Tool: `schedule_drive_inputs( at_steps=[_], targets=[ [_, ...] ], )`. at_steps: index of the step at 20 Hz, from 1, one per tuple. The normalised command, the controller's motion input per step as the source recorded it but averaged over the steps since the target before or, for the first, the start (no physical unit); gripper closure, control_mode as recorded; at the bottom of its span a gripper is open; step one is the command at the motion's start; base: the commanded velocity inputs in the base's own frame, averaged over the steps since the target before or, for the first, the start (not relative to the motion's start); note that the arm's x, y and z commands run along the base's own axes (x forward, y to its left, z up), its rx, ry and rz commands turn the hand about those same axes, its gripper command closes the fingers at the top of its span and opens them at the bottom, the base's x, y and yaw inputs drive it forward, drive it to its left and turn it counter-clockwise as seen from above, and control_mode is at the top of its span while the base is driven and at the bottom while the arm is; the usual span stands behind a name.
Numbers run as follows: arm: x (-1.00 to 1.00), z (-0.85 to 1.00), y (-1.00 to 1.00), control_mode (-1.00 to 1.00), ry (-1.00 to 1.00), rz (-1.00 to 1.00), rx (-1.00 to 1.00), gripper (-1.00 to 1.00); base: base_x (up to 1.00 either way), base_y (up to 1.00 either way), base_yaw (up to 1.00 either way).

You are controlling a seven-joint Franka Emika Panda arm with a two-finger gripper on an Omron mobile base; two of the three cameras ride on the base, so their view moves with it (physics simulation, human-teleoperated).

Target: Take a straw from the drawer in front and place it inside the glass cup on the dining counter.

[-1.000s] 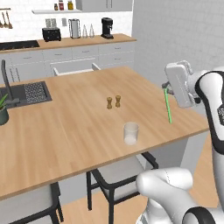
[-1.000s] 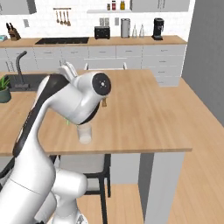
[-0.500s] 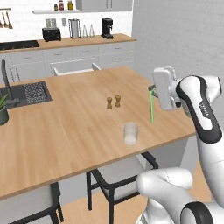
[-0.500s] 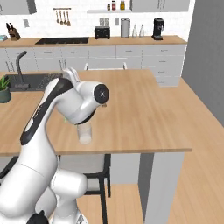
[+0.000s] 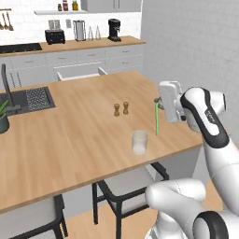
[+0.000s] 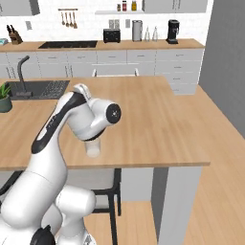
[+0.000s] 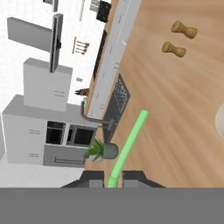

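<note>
Gripper (image 5: 158,101) pinched shut on the top end of the straw (image 5: 157,118); straw hangs near upright, lower end above the counter (image 5: 70,135), not touching it.

Change over the last second: the arm has moved a little left. A second ago the straw hung a little further right; now it sits closer to the cup (image 5: 139,142).

Cup stands near the front edge, right of middle, upright and empty. Straw is still up and to its right, apart from the rim. Two shakers (image 5: 121,109) stand further back toward the centre.

Judgement: carry leg nearly done. What remains is shifting over the cup mouth, lowering, then letting go.
</note>
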Motion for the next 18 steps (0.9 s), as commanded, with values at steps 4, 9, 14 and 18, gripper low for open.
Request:
schedule_drive_inputs(
  at_steps=[4, 9, 14, 18],
  targets=[
    [0.49, -0.32, 0.0, -1.0, -0.02, 0.0, 0.0, 1.0, 0.0, 0.0, 0.0],
    [0.38, -0.25, 0.0, -1.0, -0.05, 0.0, 0.0, 1.0, 0.0, 0.0, 0.0],
    [0.24, -0.21, 0.0, -1.0, -0.07, 0.0, 0.0, 1.0, 0.0, 0.0, 0.0],
    [0.26, -0.21, 0.0, -1.0, -0.07, 0.0, 0.0, 1.0, 0.0, 0.0, 0.0]
  ],
)
